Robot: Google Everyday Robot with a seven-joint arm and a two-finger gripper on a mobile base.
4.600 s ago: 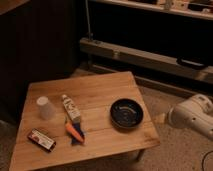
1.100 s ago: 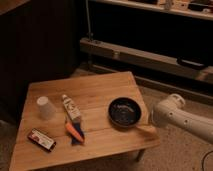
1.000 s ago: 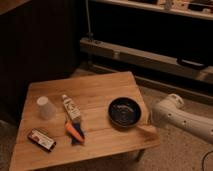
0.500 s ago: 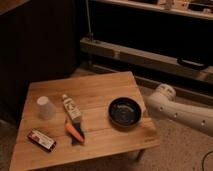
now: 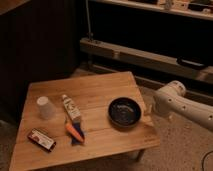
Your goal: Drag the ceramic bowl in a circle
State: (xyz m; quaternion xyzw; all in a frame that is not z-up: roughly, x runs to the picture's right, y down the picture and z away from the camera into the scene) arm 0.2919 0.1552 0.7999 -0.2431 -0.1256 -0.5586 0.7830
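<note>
The ceramic bowl [image 5: 125, 112] sits near the wooden table's [image 5: 100, 90] right edge with the gripper [image 5: 149, 111] just beside its rim, grip state unclear, so the circular drag seemingly remains undone.

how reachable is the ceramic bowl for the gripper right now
Probably yes: the gripper hangs close beside the ceramic bowl, near its rim, and nothing stands between them.

Gripper [image 5: 148, 110] just right of ceramic bowl [image 5: 125, 113]
</note>
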